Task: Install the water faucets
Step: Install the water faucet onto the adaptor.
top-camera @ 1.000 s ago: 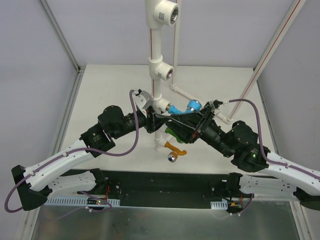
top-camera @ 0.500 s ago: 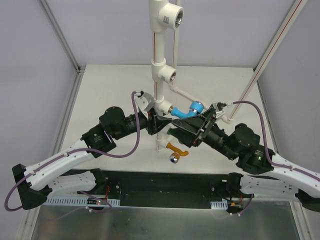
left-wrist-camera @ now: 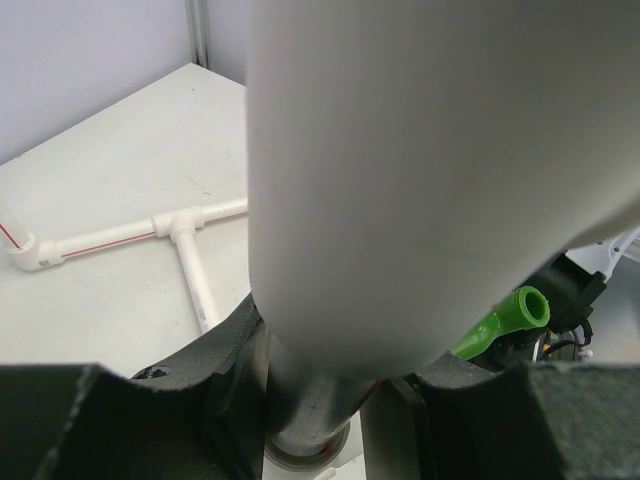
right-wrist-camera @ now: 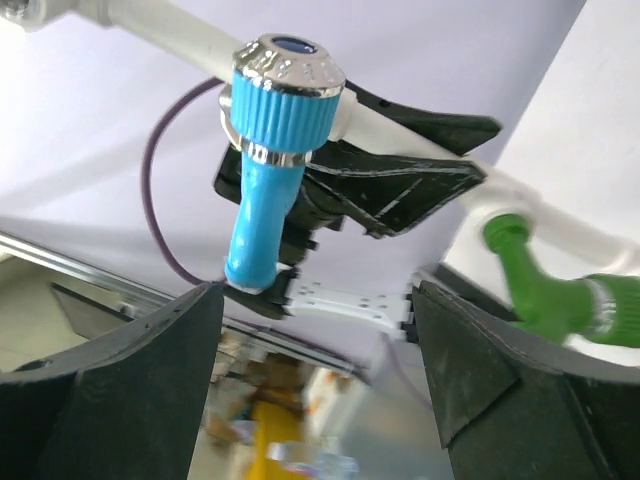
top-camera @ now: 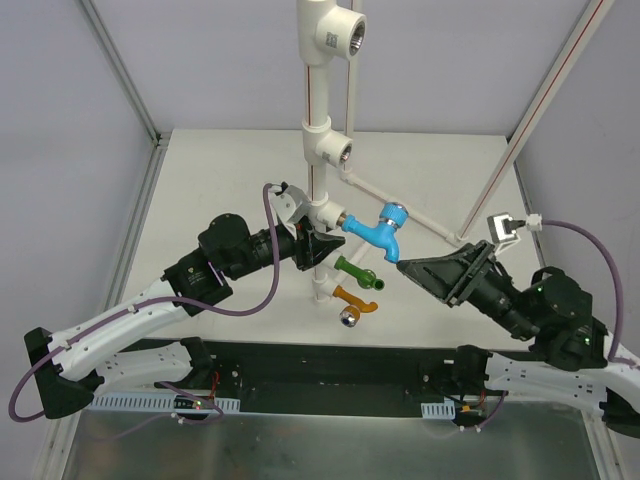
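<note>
**Top external view.** The blue faucet point(top-camera: 378, 228) sits in the middle tee fitting point(top-camera: 325, 212) of the upright white pipe point(top-camera: 314, 120). The green faucet point(top-camera: 357, 270) and orange faucet point(top-camera: 352, 298) are mounted below it. The left arm reaches in from the near left, and the left gripper point(top-camera: 312, 247) is clamped on the pipe. The right arm is raised at the near right. The right gripper point(top-camera: 405, 268) is spread wide and empty.

**Left wrist view.** The fingers point(left-wrist-camera: 150, 420) bracket the white pipe point(left-wrist-camera: 420, 180) with the green faucet point(left-wrist-camera: 510, 318) beyond. This brace should probably resist any twisting load.

**Right wrist view.** The blue faucet point(right-wrist-camera: 270, 160) hangs ahead of the open right gripper point(right-wrist-camera: 318, 300), with the green faucet point(right-wrist-camera: 540, 275) to its right. Any further tightening likely calls for a square grip on the body, not the cap.
</note>
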Motion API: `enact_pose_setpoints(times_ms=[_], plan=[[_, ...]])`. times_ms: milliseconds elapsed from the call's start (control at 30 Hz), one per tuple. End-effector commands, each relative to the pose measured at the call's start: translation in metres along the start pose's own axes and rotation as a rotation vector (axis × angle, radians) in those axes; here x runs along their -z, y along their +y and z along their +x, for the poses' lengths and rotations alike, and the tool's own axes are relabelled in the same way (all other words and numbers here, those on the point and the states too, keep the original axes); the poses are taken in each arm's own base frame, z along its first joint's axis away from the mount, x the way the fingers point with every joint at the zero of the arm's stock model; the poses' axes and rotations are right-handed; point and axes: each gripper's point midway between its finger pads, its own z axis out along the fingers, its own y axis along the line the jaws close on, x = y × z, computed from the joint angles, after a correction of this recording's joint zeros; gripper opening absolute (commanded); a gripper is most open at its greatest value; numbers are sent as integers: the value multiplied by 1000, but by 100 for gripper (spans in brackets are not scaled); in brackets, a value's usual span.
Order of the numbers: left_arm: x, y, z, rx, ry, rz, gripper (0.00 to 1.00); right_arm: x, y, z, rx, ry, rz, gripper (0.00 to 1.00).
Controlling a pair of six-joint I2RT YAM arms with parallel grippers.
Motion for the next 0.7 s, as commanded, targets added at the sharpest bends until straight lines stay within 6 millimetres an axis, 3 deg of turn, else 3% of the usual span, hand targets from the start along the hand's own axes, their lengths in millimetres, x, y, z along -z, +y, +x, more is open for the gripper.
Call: enact_pose_setpoints(times_ms=[0,133,267,467,667], plan=[[4,-24,15,222,65,63,0,35,-8,-21,423,-12,5,83],[3,-24,17,227,73,64,0,55,-25,-62,804,-93,131,82],[3,-25,18,233,76,68,0,48,-31,-79,1314,-82,144,81],[7,-25,17,233,74,65,0,27,-25,-57,1995,8,-101,83],[8,-26,14,231,72,66,0,16,27,-51,2291,-183,-328,83]])
